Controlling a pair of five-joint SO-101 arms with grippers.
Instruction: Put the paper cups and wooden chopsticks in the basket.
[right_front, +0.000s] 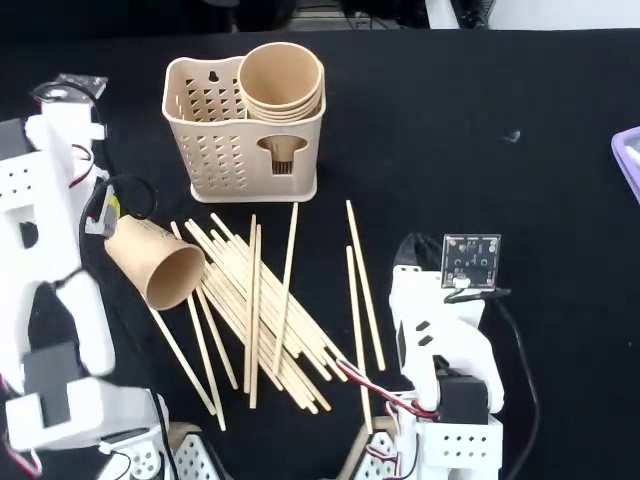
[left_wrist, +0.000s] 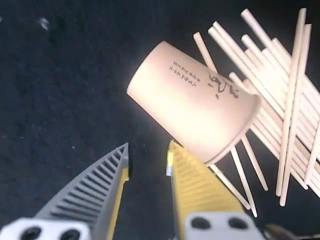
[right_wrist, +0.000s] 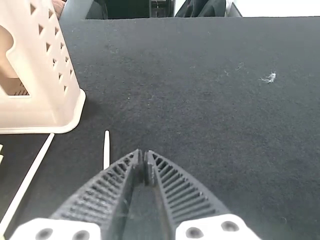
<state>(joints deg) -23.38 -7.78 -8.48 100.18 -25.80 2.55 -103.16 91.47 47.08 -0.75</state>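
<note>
Nearest in left wrist view: left end effector (left_wrist: 147, 150), parted a little, empty; just beyond, loose paper cup (left_wrist: 192, 117) on its side, rim over wooden chopsticks (left_wrist: 280, 100). Right wrist view: right end effector (right_wrist: 144, 157) closed, empty. High view: cup stack (right_front: 282, 80) in basket (right_front: 230, 150), upper centre. Likely step: cup grasp; next, closing on its wall.

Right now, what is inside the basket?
A stack of paper cups stands in one compartment of the basket, rims above the wall. In the other compartment I see just its perforated inner wall. The walls cover both floors.
</note>
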